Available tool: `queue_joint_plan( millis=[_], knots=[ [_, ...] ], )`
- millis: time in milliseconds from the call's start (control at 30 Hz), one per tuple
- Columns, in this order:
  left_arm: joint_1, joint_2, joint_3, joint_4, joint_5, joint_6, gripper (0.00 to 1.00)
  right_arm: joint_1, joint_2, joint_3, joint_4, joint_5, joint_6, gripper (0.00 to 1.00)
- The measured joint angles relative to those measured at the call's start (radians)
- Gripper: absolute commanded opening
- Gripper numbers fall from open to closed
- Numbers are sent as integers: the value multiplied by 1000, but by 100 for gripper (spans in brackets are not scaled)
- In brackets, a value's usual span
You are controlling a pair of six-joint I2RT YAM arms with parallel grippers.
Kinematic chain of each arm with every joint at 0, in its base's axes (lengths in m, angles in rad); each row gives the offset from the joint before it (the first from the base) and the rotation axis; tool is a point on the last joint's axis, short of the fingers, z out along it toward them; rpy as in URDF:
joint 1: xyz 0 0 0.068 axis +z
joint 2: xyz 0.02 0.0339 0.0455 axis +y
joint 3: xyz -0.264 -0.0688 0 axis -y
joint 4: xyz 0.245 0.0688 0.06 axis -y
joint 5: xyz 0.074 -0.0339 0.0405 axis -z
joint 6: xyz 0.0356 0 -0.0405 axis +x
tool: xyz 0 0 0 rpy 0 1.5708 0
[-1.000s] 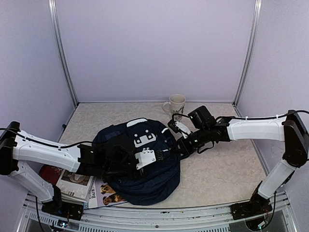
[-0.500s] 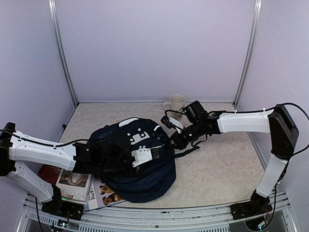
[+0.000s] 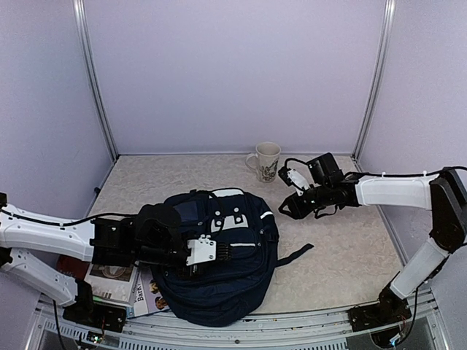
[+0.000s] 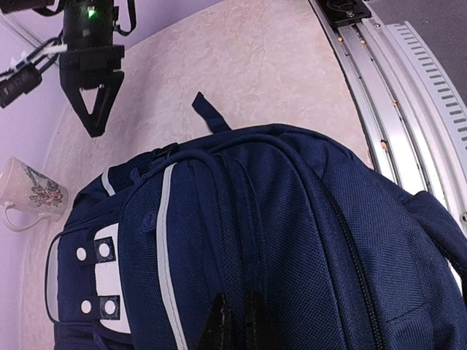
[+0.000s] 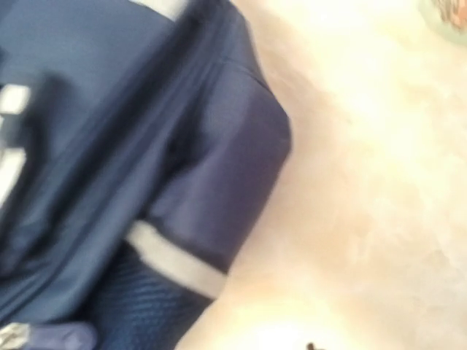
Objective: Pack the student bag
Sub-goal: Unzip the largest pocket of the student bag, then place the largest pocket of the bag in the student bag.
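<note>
The student bag (image 3: 233,273), navy blue with white trim and a white-grey patch, lies on the table in front of the arms. It fills the left wrist view (image 4: 292,240) and shows blurred in the right wrist view (image 5: 131,146). My left gripper (image 3: 219,251) is shut on a ridge of the bag's fabric beside a zipper seam (image 4: 244,321). My right gripper (image 3: 286,209) hangs to the right of the bag's top, apart from it. Its fingertips are apart and hold nothing.
A patterned cream mug (image 3: 266,160) stands behind the bag, also in the left wrist view (image 4: 25,193). Magazines (image 3: 120,281) lie under the bag's left side at the front. A loose strap (image 3: 295,255) trails right. A metal rail (image 4: 408,95) runs along the table's front edge.
My right gripper has let go of the bag's top and pulled away to the right. The bag has dropped flatter and shifted right. My left gripper keeps its hold.
</note>
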Motion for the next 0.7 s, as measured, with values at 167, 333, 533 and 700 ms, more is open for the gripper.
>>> queue_joint_plan(
  millis=[167,333,533,700],
  knots=[
    [42,-66,-48,0,47,27,0,2,-168,-77,27,-69,3,47],
    [76,-70,-50,32,52,17,0,2,-216,-91,54,-149,12,47],
    [85,-11,-25,99,33,-25,0,2,-212,-90,56,-153,53,49],
    [92,-3,-22,98,64,-30,0,2,-138,-45,38,-145,79,49]
  ],
)
